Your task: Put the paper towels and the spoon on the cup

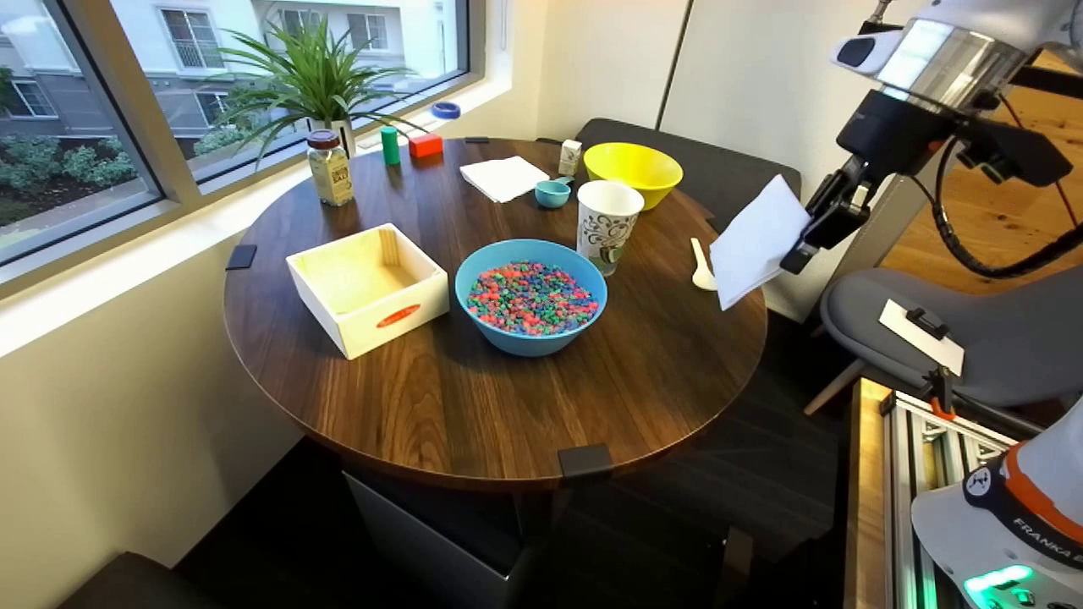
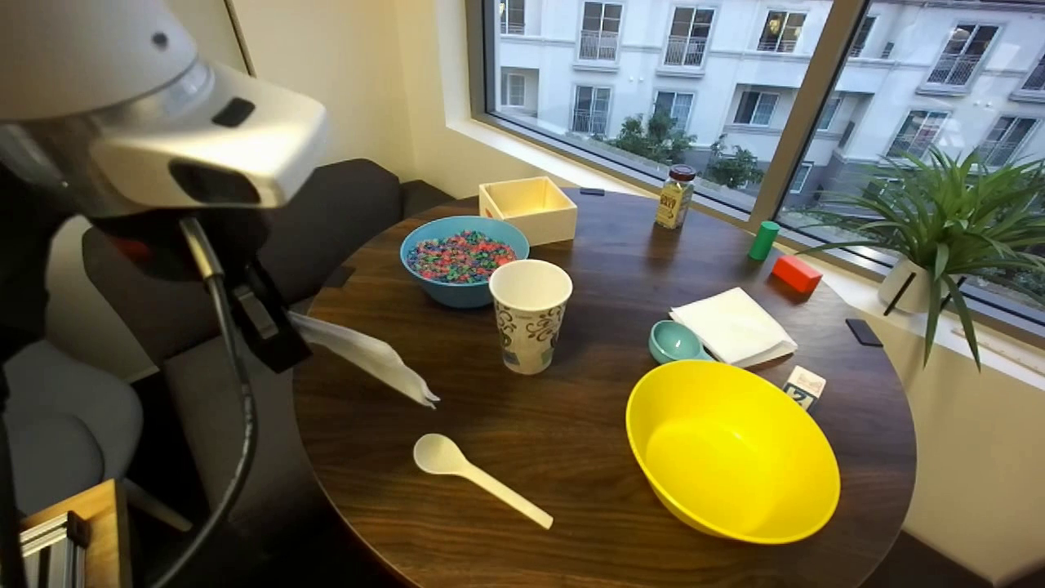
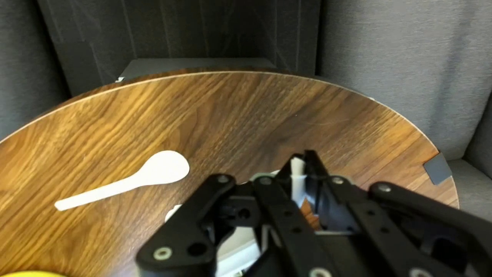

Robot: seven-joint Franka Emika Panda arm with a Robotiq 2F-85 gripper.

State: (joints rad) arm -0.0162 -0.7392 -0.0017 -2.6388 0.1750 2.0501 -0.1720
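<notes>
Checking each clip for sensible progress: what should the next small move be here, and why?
Probably carry the thin white paper napkin towards the tall white cup with brown swirls, stopping above its rim: the black two-fingered claw grips the napkin near one edge, the napkin is clear of the cup, and the cup stands upright, mouth open.

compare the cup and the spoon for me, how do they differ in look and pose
Pose: the cup stands upright, while the spoon lies flat.
Surface: the cup has dark swirls printed around its side; the spoon is plain, with no pattern visible.
Shape: the cup is a tall, open-topped tumbler; the spoon is slim, with a rounded head at one end.
Shared: both are pale and rest on the table.
</notes>
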